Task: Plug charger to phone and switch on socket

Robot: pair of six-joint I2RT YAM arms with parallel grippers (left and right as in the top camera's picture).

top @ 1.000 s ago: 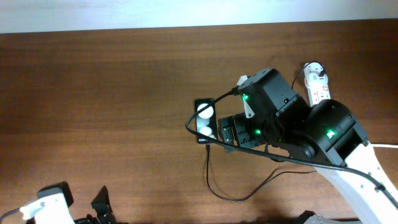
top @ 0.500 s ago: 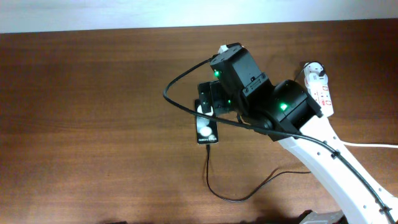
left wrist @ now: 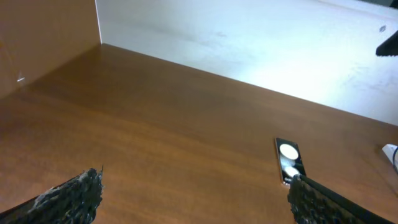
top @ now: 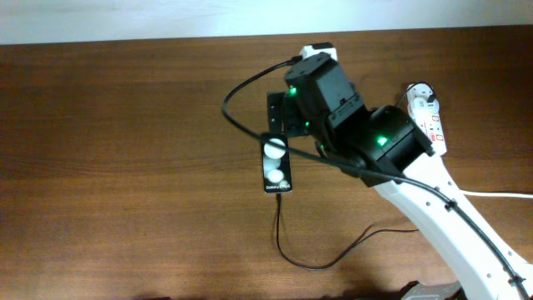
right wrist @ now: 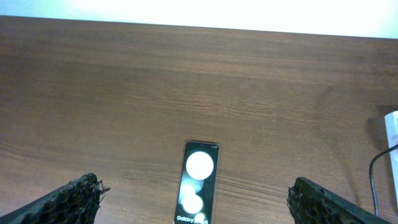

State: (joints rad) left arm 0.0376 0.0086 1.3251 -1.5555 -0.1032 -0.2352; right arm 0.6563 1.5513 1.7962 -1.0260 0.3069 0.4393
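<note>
Step in hand, we judge: the switch on the power strip [top: 430, 129]. The charger cable [top: 278, 225] meets the near short edge of the phone [top: 276, 164], so the plug looks in. We can't confirm it is fully seated.

The right gripper [right wrist: 194, 186] hovers well away from the power strip, over the phone, with its fingers wide apart and holding nothing. The left gripper [left wrist: 196, 186] is far from the power strip at the near table [top: 125, 125] edge, also spread and empty.

To do it well:
- Rise straight off the phone first, so the arm's thick black robot cable [top: 224, 110], which hangs in the air high above the phone, doesn't drag it.
- Cross to the power strip and bring the fingers together, or lead with one fingertip.
- Press straight down on the red switch; a sideways push could slide the strip.
- Stay clear of the round white adapter [top: 423, 98] at the strip's far end.

Phone: a flat, glossy black slab lying flat, well apart from the power strip, toward the table's middle. There are two round white spots on its face, and we read "Galaxy" lettering at the near end in the right wrist view. The charger cable is thin and black, and loops from the phone back toward the power strip; its strip end is hidden under the arm.
</note>
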